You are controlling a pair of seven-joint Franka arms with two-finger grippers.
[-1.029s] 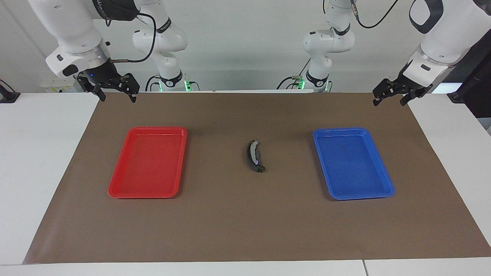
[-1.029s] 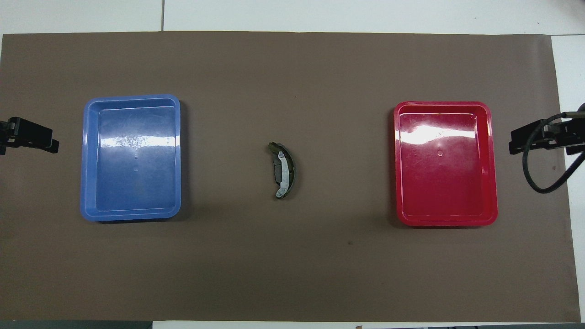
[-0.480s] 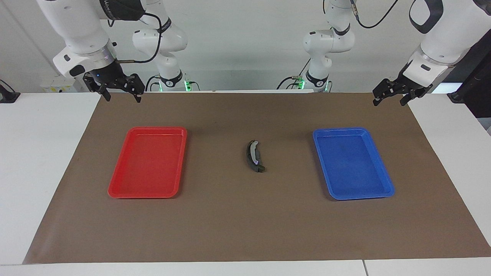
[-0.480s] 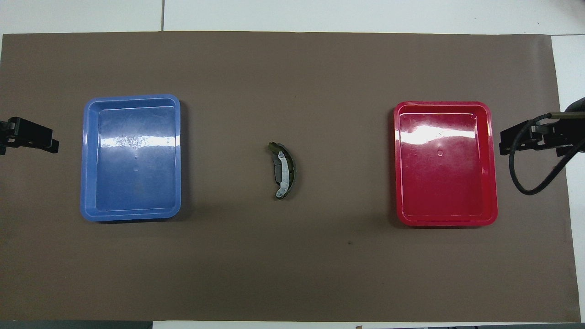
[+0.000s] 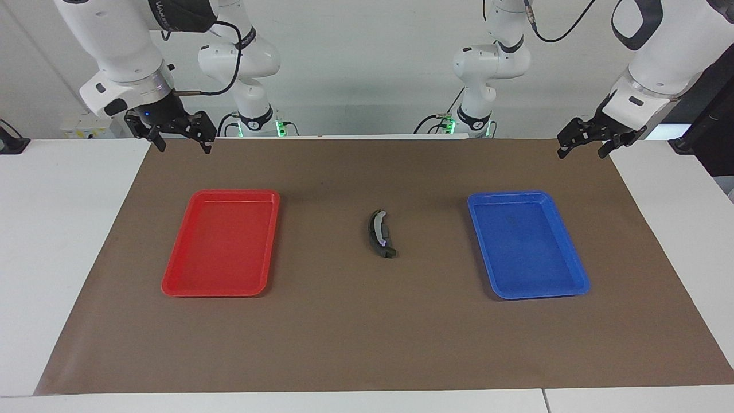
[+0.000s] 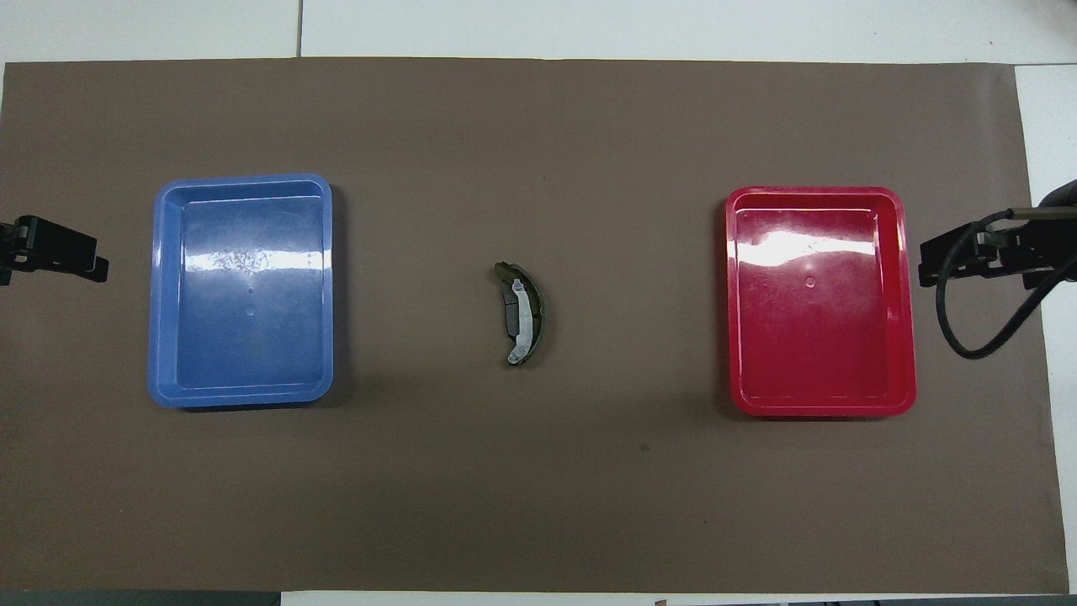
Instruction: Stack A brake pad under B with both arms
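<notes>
Left tool (image 5: 582,147) and right tool (image 5: 180,141) raised over middle of surface's left and right edges, fingers spread, holding nothing. Curved dark B (image 5: 379,233) atop A brake pad (image 5: 387,232) mid-surface, well apart from both tools, between glossy blue tray (image 5: 578,275) and red tray (image 5: 172,281).

A brake pad (image 6: 511,305): mostly covered by B, only a dark edge showing beside the lighter strip; its outline cannot be traced in either view.
B (image 5: 379,234): too small to tell how squarely it lies on the pad.
Left hand (image 6: 52,252): cut off by the overhead view's edge; only a black tip shows.
Right hand (image 6: 968,259): partly cut off at the overhead view's edge, with a looping black cable (image 6: 980,328) across it.
Both arms: upper parts run out of the facing view's top.
</notes>
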